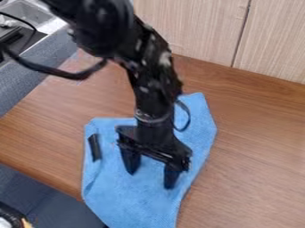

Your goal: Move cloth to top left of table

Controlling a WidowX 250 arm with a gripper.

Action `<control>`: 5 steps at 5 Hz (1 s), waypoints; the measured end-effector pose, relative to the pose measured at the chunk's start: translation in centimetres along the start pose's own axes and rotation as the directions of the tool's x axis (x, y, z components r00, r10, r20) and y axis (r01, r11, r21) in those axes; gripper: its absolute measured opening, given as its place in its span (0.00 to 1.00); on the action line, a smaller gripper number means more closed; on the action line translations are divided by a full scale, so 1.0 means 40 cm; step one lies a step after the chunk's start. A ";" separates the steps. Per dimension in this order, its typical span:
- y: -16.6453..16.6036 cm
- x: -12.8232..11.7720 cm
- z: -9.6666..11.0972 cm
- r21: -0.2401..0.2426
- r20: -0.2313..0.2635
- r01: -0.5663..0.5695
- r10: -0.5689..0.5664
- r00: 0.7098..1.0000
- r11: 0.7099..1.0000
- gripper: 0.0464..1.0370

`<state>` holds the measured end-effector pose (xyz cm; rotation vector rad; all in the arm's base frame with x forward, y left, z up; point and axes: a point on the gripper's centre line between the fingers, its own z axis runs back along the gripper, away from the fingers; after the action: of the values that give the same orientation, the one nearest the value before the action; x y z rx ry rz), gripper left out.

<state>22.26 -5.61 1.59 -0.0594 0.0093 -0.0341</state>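
Observation:
The black gripper (pixel 150 174) hangs over the middle of the blue cloth (pixel 134 200), its two fingers spread apart with blue fabric visible between them. Whether the fingertips touch the cloth I cannot tell. The cloth lies spread on the wooden table (pixel 250 156), from near the table's middle down over its front edge. Part of the cloth's upper half is hidden behind the arm. A small black piece (pixel 95 147) rests on the cloth's left side.
Pale wood panels (pixel 196 26) stand along the back of the table. At the upper left are a grey ledge (pixel 35 71) and a metal sink (pixel 26 11). A black cable (pixel 53 71) loops from the arm to the left.

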 end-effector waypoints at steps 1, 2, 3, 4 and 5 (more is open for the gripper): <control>-0.007 0.007 -0.010 0.008 -0.008 0.005 -0.005 1.000 1.000 0.96; -0.003 0.032 -0.008 -0.002 -0.003 -0.025 0.025 1.000 1.000 0.96; 0.017 0.075 -0.003 -0.008 0.006 -0.074 0.074 0.997 0.997 0.96; 0.045 0.129 0.003 -0.017 0.011 -0.130 0.131 0.991 0.991 0.96; 0.088 0.182 0.008 -0.023 0.019 -0.216 0.216 0.976 0.976 0.96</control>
<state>29.66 -2.33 1.64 -0.0793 -0.0049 0.1845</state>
